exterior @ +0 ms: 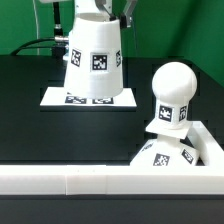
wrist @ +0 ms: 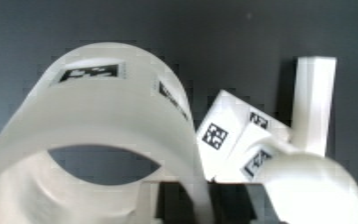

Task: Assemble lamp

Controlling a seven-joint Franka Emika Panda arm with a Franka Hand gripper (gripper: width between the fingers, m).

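Exterior view: the shade [exterior: 95, 58] stands wide end down on the marker board [exterior: 55, 97], with the gripper [exterior: 100, 8] at its narrow top, the fingers pinching it. Well apart from the shade, toward the exterior view's right, the bulb [exterior: 172, 95] sits upright on the base [exterior: 160, 155], tucked against the white rail [exterior: 60, 180] along the black table [exterior: 30, 130]; bare tabletop lies between them.

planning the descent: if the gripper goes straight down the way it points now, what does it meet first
Most likely the shade, directly under the gripper; the fingers are already pinching its top.
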